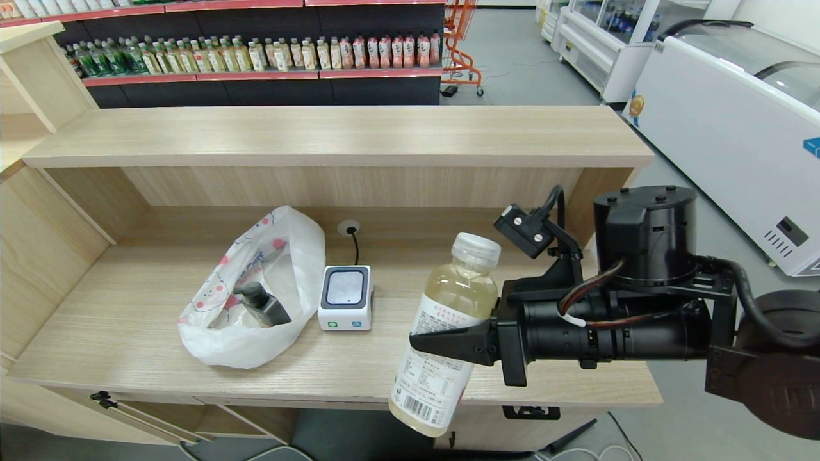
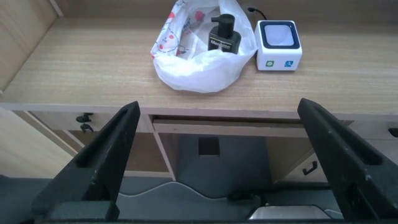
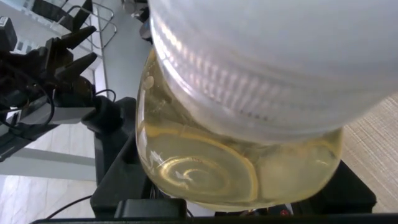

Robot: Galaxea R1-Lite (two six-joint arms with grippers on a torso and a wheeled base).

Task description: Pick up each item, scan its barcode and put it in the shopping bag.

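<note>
— So, right end effector (image 1: 442, 340): clamped on what?
— Clamped on the bottle (image 1: 451, 301), mid-body, across the label (image 1: 435, 371). Held tilted, cap (image 1: 476, 248) end up, base end out past the front edge of the desk (image 1: 115, 333), well apart from the scanner (image 1: 346, 298).

— Why gripped there?
— Probably to leave the barcode (image 1: 426, 406) bare. Printed low on the label, near the base, below the grip. Turned toward the head camera, though, not toward the scanner, so likely needs rotating before any scan.

— Anything legible?
— Rows of small print and some red characters on the label, too small to make out. From the right wrist, pale yellow liquid (image 3: 205, 168) close up, nothing written.

— And the left end effector (image 2: 217, 168)?
— Spread wide, holding nothing. Held up high in front of the desk edge, out of the way.

— Bag?
— Bag (image 1: 256, 288) on the desk, just beside the scanner, mouth gaping toward the robot. Looks left that way for an easy drop. Already holds a pump bottle (image 1: 262, 306) with a dark head. Red pattern on the plastic; pale lettering on the pump bottle, unreadable.

— Scanner markings?
— Window facing up, two small icons (image 1: 346, 324) on the front face, one green, one blue. No words to report.
</note>
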